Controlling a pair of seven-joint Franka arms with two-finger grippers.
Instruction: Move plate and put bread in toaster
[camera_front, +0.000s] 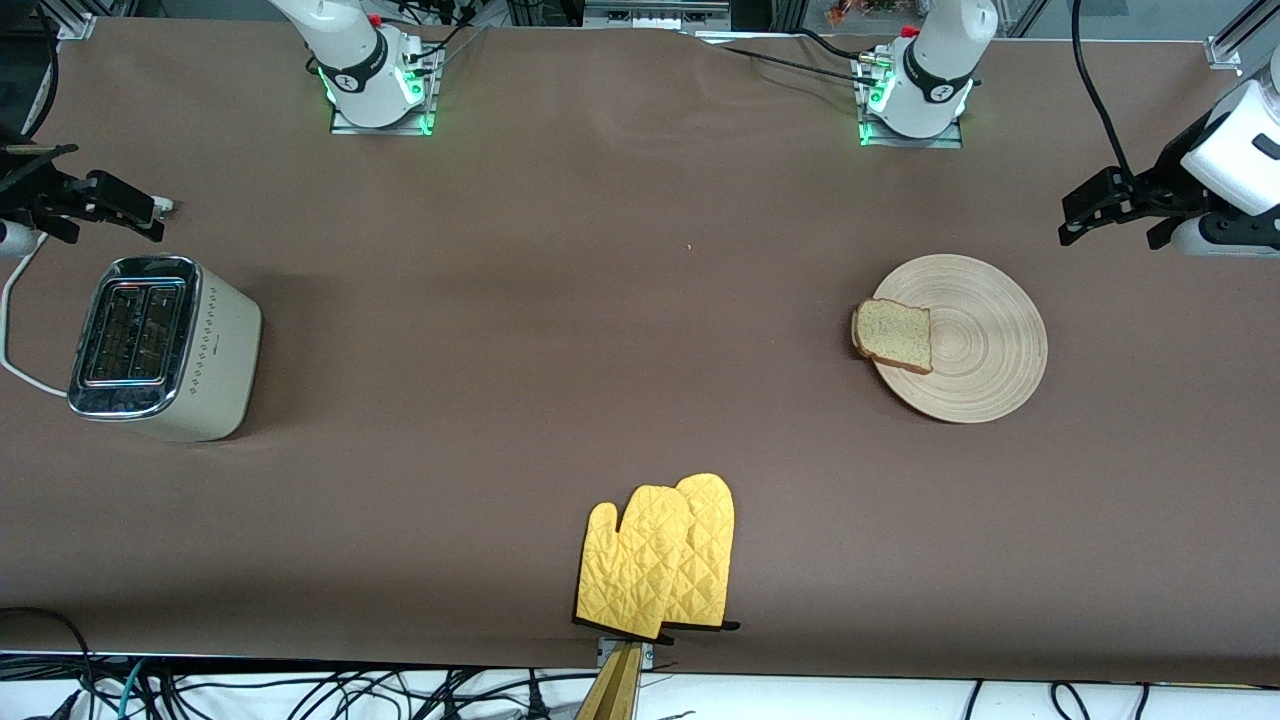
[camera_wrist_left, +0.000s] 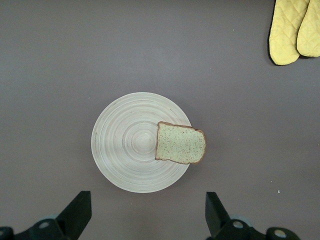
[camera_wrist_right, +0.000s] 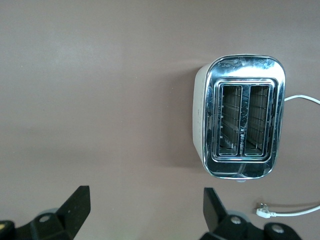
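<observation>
The pale wooden plate lies toward the left arm's end of the table. The bread slice lies flat on the plate's edge on the side toward the right arm's end and overhangs it a little. My left gripper is open and empty, up over the table beside the plate. In the left wrist view the plate and bread show past my open left gripper. The cream toaster stands upright at the right arm's end. My right gripper is open and empty, up over the table next to the toaster. In the right wrist view the toaster has both slots empty, and my right gripper is open.
Two yellow oven mitts lie at the table's edge nearest the front camera, in the middle, and show in the left wrist view. The toaster's white cord runs off toward the table's end; its plug lies loose on the table.
</observation>
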